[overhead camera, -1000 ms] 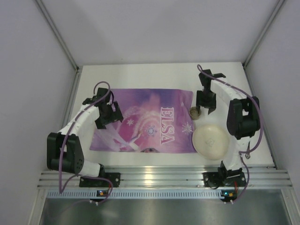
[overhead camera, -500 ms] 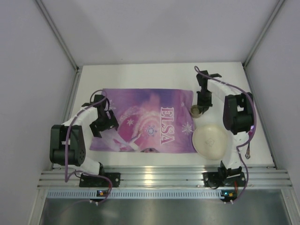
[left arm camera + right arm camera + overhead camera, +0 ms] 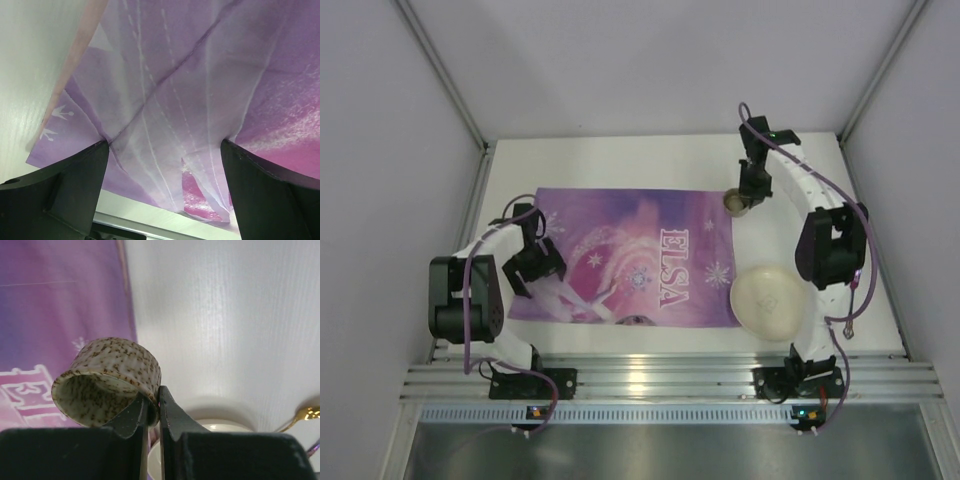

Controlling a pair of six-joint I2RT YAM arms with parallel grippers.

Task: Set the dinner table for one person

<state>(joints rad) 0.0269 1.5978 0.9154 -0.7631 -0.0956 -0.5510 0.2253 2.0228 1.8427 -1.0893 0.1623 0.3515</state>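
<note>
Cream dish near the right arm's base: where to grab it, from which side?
Probably the rim of the cream dish, at its far edge, from above: one finger inside, one outside. It lies flat and looks too wide to span; the placemat meets its left edge.

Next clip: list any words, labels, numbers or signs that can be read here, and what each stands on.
"ELSA": white capitals on the purple placemat, running sideways in the top view.
Right wrist view: a slice of the same lettering, too cropped to read.
Left wrist view: small white crown signs at the mat's corner, no words.
No markings seen on the speckled cup; a faint emblem at the centre of the cream bowl.
</note>
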